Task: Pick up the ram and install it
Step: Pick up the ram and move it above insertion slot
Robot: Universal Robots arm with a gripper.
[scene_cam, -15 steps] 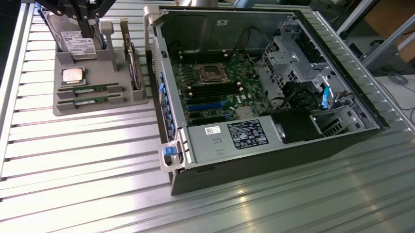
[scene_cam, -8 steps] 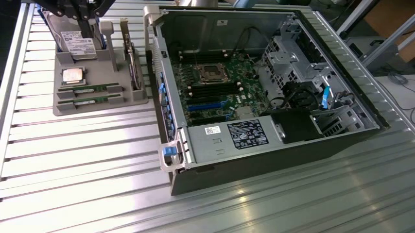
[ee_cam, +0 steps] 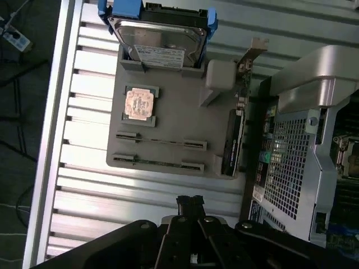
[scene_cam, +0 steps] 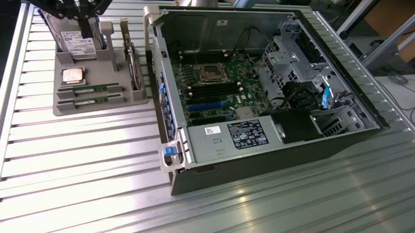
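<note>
Two ram sticks, thin green boards, lie side by side in slots of the grey holder tray (scene_cam: 65, 108): one ram (scene_cam: 89, 88) (ee_cam: 160, 141) and a second (scene_cam: 89, 100) (ee_cam: 159, 163) beside it. My gripper (scene_cam: 86, 29) hangs high above the tray's near end, by the sticks. In the wrist view the gripper (ee_cam: 189, 200) has its dark fingers pressed together with nothing between them. The open computer case (scene_cam: 170, 121) stands to the exterior view's right, with black memory slots (scene_cam: 211, 90) on its green motherboard.
On the tray also sit a square silver processor (scene_cam: 71, 75) (ee_cam: 139, 103), an upright hard drive (scene_cam: 77, 43) (ee_cam: 160, 36) and an expansion card on edge (scene_cam: 133, 63) (ee_cam: 234, 140). The case wall (scene_cam: 155, 58) rises right beside the tray. A ribbed metal table (scene_cam: 84, 165) lies under everything.
</note>
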